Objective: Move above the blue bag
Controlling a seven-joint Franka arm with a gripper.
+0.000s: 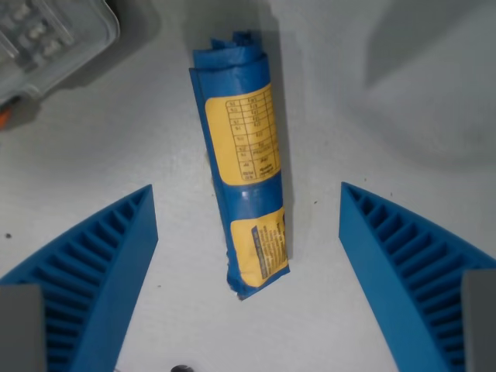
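Gripper (248, 203) with blue ribbed plastic fingers (105, 263) spread wide, nothing held. Rolled blue plastic bag with yellow printed labels (242, 159) is seen lying between them on the white table (364, 124) — roughly centred, extending ahead. Beyond, far left, a clear plastic container (46, 39). Risk judged: drifting sideways — centring lost.

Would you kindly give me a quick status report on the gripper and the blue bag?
Gripper open, empty, fingers either side of the bag. Blue bag rolled, lying flat on the table. Clear container at wrist view's top left, not in the way.
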